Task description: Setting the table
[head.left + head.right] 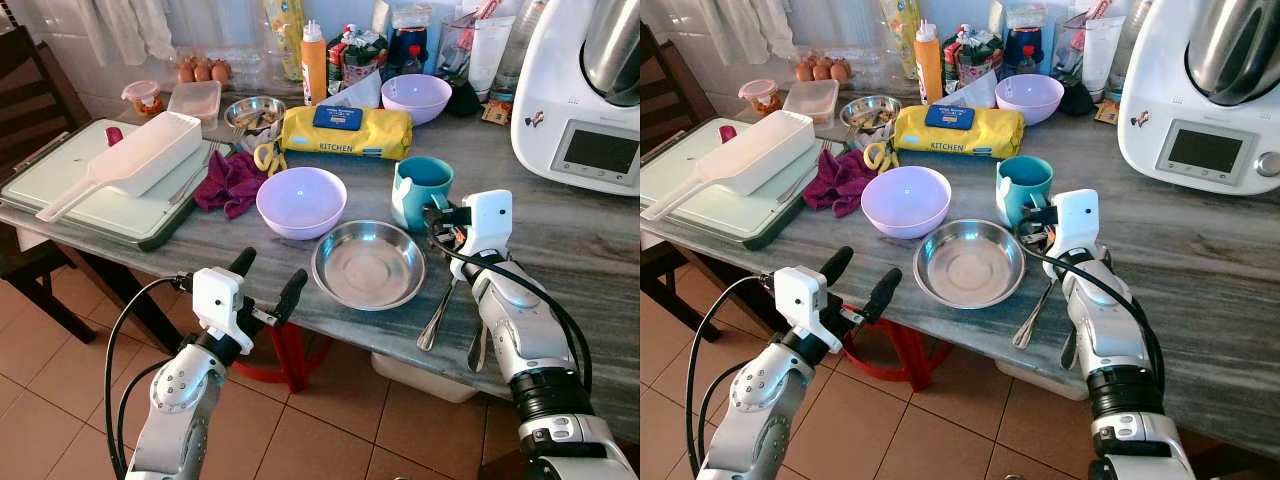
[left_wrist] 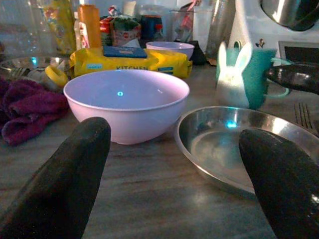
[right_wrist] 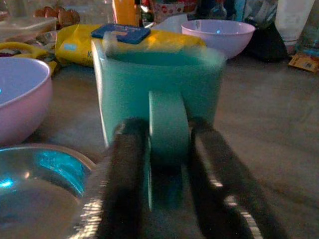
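Your right gripper (image 3: 167, 164) pinches the handle of the teal mug (image 1: 421, 190), upright beside the steel plate (image 1: 368, 264). Your left gripper (image 1: 268, 280) is held open with its fingers over the front edge of the cluttered grey table (image 1: 560, 250).

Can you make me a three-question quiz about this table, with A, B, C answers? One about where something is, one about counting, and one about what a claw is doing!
1. Where is the steel plate?
A. Between the near pink bowl and the spoon
B. On the tray
C. On the floor

2. How many pink bowls?
A. One
B. Two
C. Four

3. What is the right claw doing?
A. Holding a spoon
B. Hanging idle
C. Gripping the mug handle

Answers:
1 A, bowl to its left, spoon to its right.
2 B, one near and a far bowl.
3 C, its fingers pinch the handle.
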Controlling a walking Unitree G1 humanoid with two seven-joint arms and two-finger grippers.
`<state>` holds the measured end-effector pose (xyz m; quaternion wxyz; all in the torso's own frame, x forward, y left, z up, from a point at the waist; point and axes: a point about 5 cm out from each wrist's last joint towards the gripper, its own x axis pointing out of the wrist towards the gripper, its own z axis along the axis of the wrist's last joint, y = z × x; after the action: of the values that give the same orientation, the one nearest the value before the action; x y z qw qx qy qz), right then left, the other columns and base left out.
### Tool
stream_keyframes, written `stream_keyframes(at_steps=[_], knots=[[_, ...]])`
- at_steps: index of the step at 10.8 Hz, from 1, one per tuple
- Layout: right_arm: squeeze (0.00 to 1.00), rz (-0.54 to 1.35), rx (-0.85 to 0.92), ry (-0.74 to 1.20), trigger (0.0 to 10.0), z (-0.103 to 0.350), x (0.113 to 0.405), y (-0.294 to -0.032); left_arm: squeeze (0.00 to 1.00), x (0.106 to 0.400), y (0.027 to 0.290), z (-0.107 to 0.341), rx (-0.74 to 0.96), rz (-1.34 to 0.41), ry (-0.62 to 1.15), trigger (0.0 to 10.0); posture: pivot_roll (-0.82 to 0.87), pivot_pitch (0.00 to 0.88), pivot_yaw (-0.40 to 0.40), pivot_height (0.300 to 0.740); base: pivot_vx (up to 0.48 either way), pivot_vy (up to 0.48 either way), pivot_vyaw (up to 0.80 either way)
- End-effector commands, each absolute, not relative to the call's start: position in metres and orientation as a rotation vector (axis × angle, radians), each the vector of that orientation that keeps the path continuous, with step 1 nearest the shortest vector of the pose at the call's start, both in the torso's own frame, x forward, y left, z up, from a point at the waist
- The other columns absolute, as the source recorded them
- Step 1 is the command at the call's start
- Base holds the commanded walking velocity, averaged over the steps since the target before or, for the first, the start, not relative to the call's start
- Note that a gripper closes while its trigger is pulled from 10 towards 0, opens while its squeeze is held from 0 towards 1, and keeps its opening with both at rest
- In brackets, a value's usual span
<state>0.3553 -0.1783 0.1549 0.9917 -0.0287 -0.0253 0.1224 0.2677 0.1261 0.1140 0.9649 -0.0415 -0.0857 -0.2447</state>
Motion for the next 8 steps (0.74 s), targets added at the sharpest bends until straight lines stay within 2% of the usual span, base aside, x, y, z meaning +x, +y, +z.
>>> stream_keyframes(at_steps=[1,6,8], knots=[[1.00,0.246,-0.052,-0.053,10.0,0.153,0.354,-0.177,0.00,0.268,0.127,0.116,-0.078,-0.493,-0.178,10.0,-0.13,0.123,0.074,0.740,0.000,0.000,0.00],[1.00,0.241,-0.053,-0.074,10.0,0.157,0.354,-0.177,0.00,0.269,0.126,0.117,-0.078,-0.489,-0.181,10.0,-0.13,0.124,0.075,0.740,0.000,0.000,0.00],[1.00,0.239,-0.059,-0.151,10.0,0.176,0.351,-0.176,0.00,0.270,0.127,0.118,-0.077,-0.487,-0.184,10.0,-0.13,0.123,0.075,0.740,0.000,0.000,0.00]])
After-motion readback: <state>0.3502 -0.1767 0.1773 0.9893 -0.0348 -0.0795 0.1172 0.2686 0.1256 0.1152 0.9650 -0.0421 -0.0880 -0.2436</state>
